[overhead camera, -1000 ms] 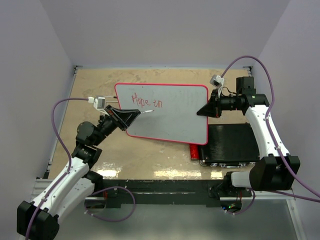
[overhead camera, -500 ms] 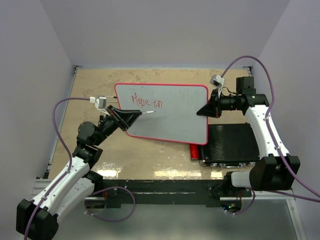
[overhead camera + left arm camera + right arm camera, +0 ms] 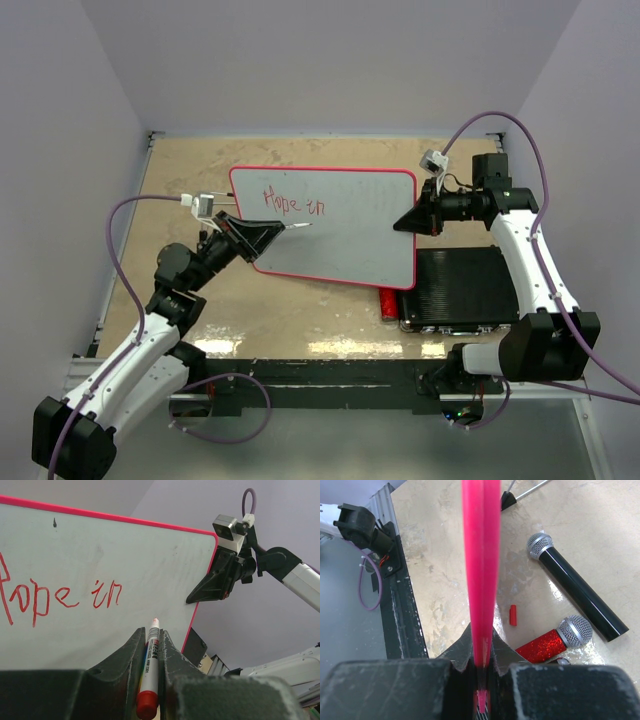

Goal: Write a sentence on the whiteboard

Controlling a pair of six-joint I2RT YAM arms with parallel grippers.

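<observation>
The whiteboard [image 3: 350, 245] is held tilted up off the table, its red frame edge pinched in my right gripper [image 3: 405, 222], which is shut on it; in the right wrist view that edge [image 3: 481, 555] runs straight up from between the jaws of my right gripper [image 3: 481, 630]. The sentence [image 3: 293, 204] reads "Hope in" in red, also legible in the left wrist view [image 3: 65, 597]. My left gripper [image 3: 268, 231] is shut on a red-ended marker [image 3: 149, 665]. Its tip points at the whiteboard [image 3: 130, 550] just below and right of "in". I cannot tell whether it touches.
A black ribbed case [image 3: 465, 285] lies under my right arm, with a red glitter microphone [image 3: 555, 640] beside it. A black microphone [image 3: 580, 595] and a small red marker cap [image 3: 513, 615] lie on the tan table [image 3: 190, 180].
The left gripper and marker have edged slightly right. The lettering and the right gripper look unchanged.
</observation>
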